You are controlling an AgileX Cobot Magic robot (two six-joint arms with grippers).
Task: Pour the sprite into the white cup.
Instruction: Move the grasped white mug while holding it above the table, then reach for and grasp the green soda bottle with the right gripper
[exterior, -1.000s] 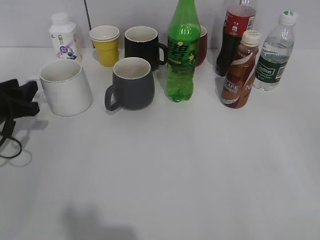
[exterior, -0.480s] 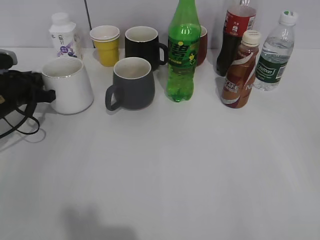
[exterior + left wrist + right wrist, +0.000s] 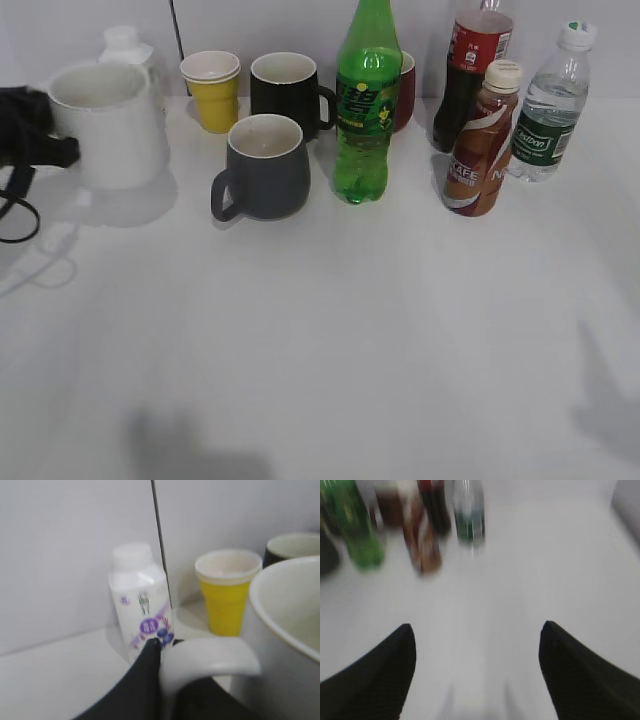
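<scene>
My left gripper (image 3: 167, 680) pinches the cup (image 3: 108, 125) by its handle; it may swing. Right gripper (image 3: 476, 665) gapes empty.

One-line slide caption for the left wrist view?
Left gripper shut on the white cup's handle, with a small white bottle and yellow cup behind.

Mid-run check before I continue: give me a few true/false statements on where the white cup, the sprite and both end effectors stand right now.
1. The left end effector grips the white cup by its handle. True.
2. The right end effector holds the sprite. False: it is open and holds nothing.
3. The sprite stands upright on the table. True.
4. The sprite is tipped over the white cup. False: the two are apart, with the dark grey mug between them.
</scene>
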